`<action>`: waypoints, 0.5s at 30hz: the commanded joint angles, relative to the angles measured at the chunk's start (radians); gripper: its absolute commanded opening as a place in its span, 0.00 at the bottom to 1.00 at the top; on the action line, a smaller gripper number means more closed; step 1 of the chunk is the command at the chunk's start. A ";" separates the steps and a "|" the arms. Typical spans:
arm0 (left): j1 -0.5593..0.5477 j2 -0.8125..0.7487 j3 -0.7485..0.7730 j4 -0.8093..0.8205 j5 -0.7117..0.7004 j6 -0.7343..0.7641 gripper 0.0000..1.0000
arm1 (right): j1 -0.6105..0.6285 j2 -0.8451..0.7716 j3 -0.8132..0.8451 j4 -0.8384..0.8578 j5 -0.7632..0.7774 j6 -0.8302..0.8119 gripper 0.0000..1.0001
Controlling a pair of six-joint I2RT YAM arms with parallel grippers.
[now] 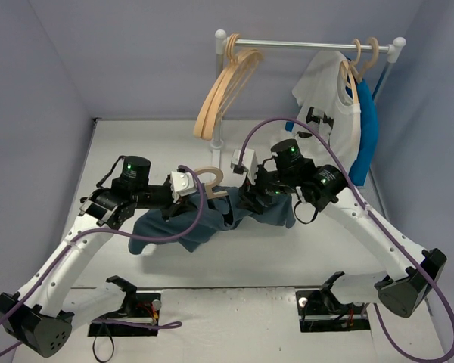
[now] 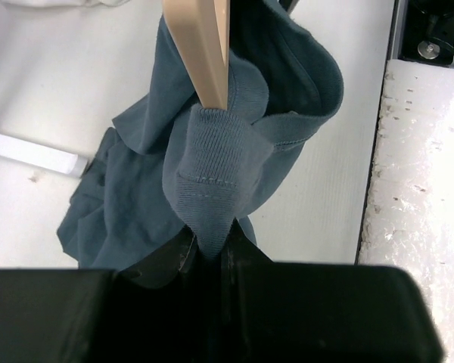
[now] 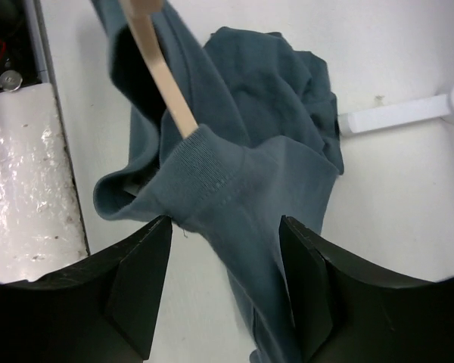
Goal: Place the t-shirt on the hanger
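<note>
The slate-blue t-shirt (image 1: 212, 221) hangs bunched between my two arms, just above the table. The pale wooden hanger (image 1: 209, 182) shows its hook above the cloth. One hanger arm (image 2: 203, 53) runs down into the ribbed collar (image 2: 212, 162). My left gripper (image 2: 210, 246) is shut on that collar's lower fold. In the right wrist view the other hanger arm (image 3: 163, 76) enters the t-shirt (image 3: 250, 189) at a ribbed hem. My right gripper (image 3: 223, 261) stands open astride the hanging cloth, its fingers (image 3: 140, 280) on either side of it.
A white clothes rail (image 1: 310, 45) stands at the back with two spare wooden hangers (image 1: 223, 91), a white printed t-shirt (image 1: 325, 98) and a bright blue garment (image 1: 367, 125). Its white foot (image 3: 397, 115) lies on the table near the cloth. The table's near edge (image 2: 424, 189) lies beside the grippers.
</note>
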State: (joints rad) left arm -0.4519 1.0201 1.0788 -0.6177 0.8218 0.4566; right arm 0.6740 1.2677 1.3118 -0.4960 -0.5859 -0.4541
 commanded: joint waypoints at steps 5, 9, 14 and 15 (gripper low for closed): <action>0.005 0.010 0.100 -0.014 0.100 0.094 0.00 | 0.023 -0.006 -0.009 0.010 -0.034 -0.006 0.45; 0.005 0.006 0.104 -0.038 0.102 0.116 0.00 | 0.027 -0.010 -0.017 0.007 -0.034 -0.014 0.27; 0.005 0.009 0.121 -0.078 0.098 0.148 0.00 | 0.029 -0.025 -0.020 -0.001 -0.028 -0.029 0.15; 0.006 0.010 0.126 -0.090 0.095 0.158 0.00 | 0.029 -0.030 -0.020 -0.003 -0.025 -0.032 0.15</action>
State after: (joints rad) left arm -0.4489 1.0376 1.1277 -0.7183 0.8585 0.5595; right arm 0.7019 1.2696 1.2879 -0.5193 -0.6135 -0.4770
